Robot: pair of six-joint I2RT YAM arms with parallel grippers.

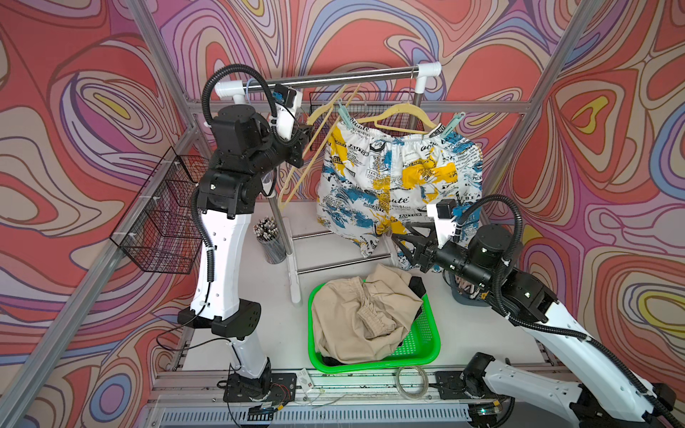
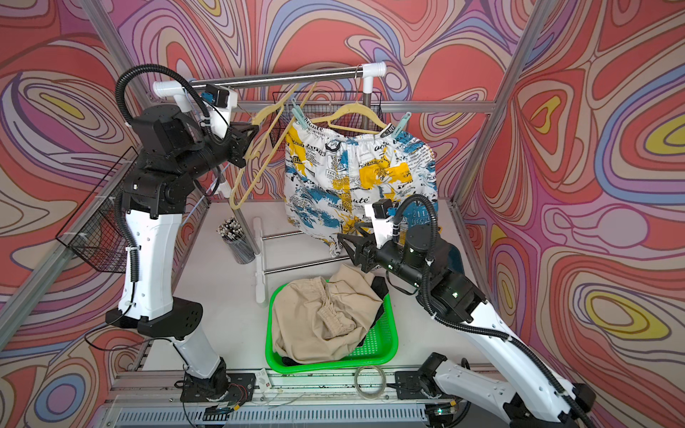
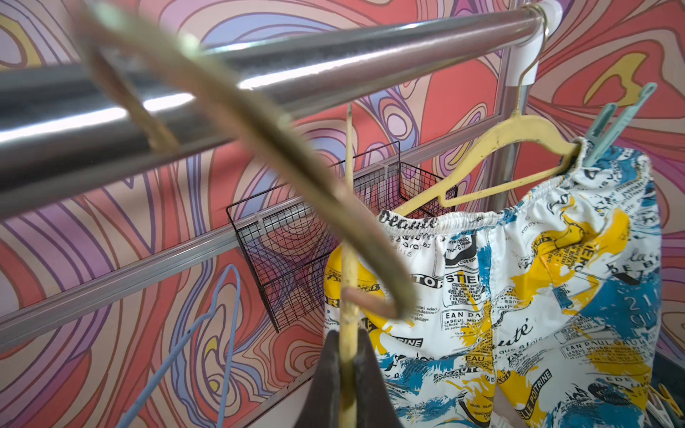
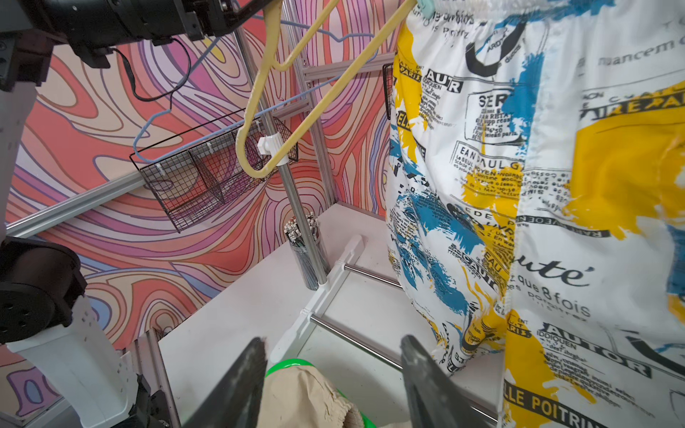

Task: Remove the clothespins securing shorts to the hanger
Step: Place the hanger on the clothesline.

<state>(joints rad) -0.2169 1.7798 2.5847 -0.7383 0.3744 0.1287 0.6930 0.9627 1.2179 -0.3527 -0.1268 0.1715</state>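
Note:
White shorts (image 1: pixel 400 178) printed in blue, yellow and black hang from a yellow hanger (image 1: pixel 400 109) on the metal rail (image 1: pixel 333 76). Two mint-green clothespins pin the waistband to it, one at the left end (image 1: pixel 343 115) and one at the right end (image 1: pixel 450 126). My left gripper (image 3: pixel 348 333) is shut on the thin bar of a second, bare yellow hanger (image 3: pixel 348 274), which tilts against the rail left of the shorts. My right gripper (image 4: pixel 333 342) is open and empty near the shorts' lower hem, above beige shorts (image 1: pixel 363 315) heaped in a green basket (image 1: pixel 426 348). Black shorts (image 1: pixel 417 285) peek out beneath.
Black wire baskets hang on the left frame (image 1: pixel 163 222) and behind the rail (image 1: pixel 370 107). A cup of pencils (image 1: pixel 268 241) stands by the rack's left post. A grey cup (image 1: pixel 467 292) sits under my right arm. A blue wire hanger (image 3: pixel 207 333) hangs near the left gripper.

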